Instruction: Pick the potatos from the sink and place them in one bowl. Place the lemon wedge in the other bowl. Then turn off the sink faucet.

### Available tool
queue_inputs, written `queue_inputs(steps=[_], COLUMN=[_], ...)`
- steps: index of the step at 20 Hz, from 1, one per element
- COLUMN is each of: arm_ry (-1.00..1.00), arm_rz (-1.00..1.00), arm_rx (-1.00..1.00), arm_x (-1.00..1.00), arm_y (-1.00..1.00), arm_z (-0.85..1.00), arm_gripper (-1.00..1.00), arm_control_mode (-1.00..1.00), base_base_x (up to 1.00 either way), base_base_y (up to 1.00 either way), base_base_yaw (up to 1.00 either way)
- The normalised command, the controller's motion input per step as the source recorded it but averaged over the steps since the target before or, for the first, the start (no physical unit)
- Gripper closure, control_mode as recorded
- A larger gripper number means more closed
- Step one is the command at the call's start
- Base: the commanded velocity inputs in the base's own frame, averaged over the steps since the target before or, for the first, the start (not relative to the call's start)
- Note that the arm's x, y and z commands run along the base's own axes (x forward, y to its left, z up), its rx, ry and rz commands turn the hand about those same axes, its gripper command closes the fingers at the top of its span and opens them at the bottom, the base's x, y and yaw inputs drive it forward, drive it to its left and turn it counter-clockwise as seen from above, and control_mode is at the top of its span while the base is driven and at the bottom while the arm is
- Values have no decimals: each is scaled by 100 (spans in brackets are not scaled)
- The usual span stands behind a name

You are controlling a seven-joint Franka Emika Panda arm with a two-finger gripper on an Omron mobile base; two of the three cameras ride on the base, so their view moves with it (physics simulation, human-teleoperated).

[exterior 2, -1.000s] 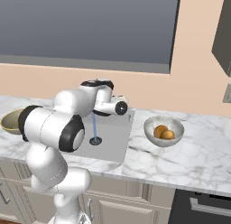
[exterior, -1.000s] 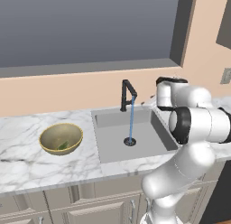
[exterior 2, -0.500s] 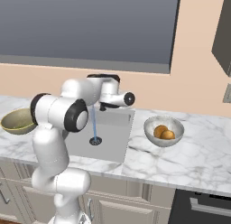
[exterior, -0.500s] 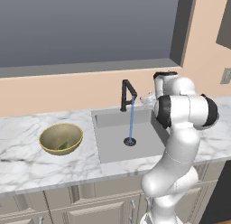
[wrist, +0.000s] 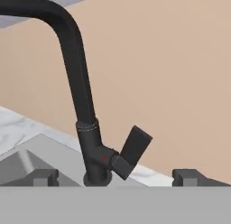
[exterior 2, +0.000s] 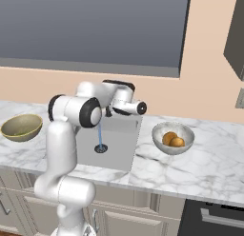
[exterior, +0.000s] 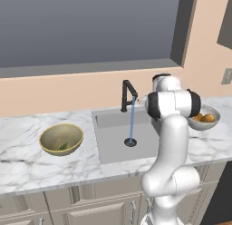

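Sorting looks done: both potatoes point(exterior 2: 172, 139) sit in the silvery bowl point(exterior 2: 187, 132), lemon wedge point(exterior: 63, 146) in the gold bowl point(exterior: 46, 137). What's left is the faucet point(wrist: 79, 90); water stream point(exterior: 132, 122) runs into the sink point(exterior: 111, 140). Gripper point(wrist: 115, 177) is spread wide and empty, aimed at the faucet base, with the lever handle point(wrist: 135, 147) dead ahead just above the fingertips point(wrist: 43, 176). My call: approach straight, centre the lever between the fingers, push it toward closed without clipping the stem.
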Motion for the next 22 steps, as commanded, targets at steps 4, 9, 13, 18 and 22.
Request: queue_inputs(steps=[4,9,13,18,22], arm_ry=[2,5,10,10,4], arm_rz=[0,0,0,0,0], arm_rx=[6,6,7,6,3], arm_x=[59,60,55,45,32], arm_y=[0,0,0,3,41], arm_z=[-27,-21,-12,-12,-12], arm_gripper=[-100,-100,-100,-100,-100], arm_control_mode=[-100,-100,-100,-100,-100], base_base_x=[0,0,0,0,0], base_base_y=[0,0,0,0,0], base_base_yaw=[0,0,0,0,0])
